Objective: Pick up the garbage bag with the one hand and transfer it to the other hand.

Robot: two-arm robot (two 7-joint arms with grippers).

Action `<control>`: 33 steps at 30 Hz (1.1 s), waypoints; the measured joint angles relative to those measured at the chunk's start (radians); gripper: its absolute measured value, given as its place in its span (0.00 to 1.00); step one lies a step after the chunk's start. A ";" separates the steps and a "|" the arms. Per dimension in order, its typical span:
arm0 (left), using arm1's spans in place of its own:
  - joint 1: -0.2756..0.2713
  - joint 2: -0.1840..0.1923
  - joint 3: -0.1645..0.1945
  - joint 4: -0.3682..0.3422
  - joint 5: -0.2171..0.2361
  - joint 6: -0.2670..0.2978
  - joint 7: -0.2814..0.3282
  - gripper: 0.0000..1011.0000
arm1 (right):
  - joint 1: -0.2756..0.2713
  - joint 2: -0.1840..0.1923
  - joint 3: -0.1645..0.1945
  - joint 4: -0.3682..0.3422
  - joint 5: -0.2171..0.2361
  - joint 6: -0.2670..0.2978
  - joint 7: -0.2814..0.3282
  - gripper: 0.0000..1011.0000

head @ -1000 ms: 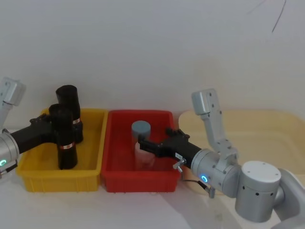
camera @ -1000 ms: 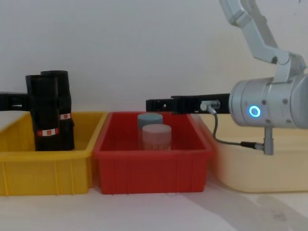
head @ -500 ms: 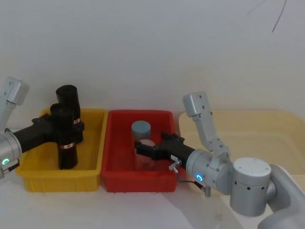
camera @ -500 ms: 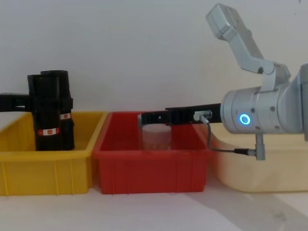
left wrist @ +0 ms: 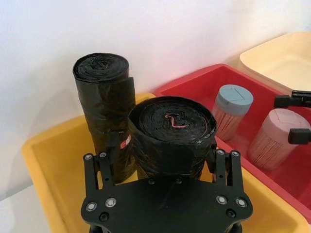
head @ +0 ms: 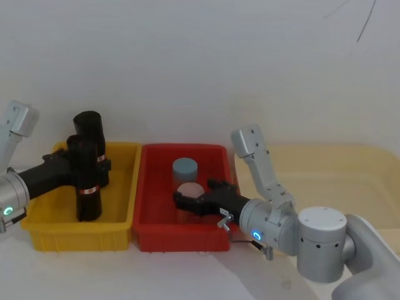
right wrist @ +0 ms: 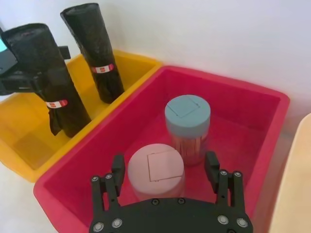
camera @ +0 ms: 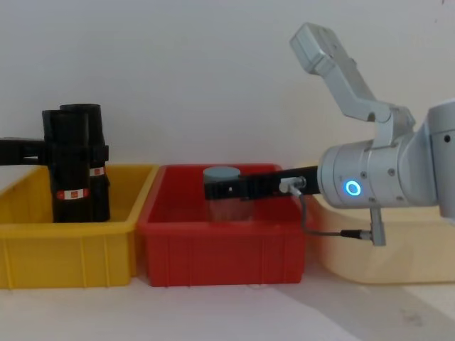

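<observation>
The garbage bag, a black roll with a white and red band, stands upright in the yellow bin. My left gripper is shut on its upper part, one finger on each side of the garbage bag. A second, alike roll stands just behind it. My right gripper reaches low into the red bin. It is open, and its fingers straddle a pink-lidded jar without closing on it.
A grey-blue-lidded jar stands behind the pink one in the red bin. A cream tub sits to the right of the red bin. The bins stand side by side against a white wall.
My right gripper has dropped and slid left inside the red bin until its fingers flank the pink-lidded jar. The left gripper and its roll have hardly moved.
</observation>
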 joint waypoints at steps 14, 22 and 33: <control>-0.001 -0.001 0.001 0.002 0.001 0.000 0.001 0.84 | 0.007 -0.004 -0.011 0.025 -0.018 -0.011 0.016 0.90; -0.002 -0.001 0.002 0.002 0.001 0.000 0.001 0.62 | 0.009 -0.004 -0.013 0.031 -0.022 -0.014 0.019 0.68; -0.002 -0.001 0.002 0.002 0.001 0.000 0.001 0.49 | 0.010 -0.005 -0.014 0.034 -0.024 -0.017 0.022 0.66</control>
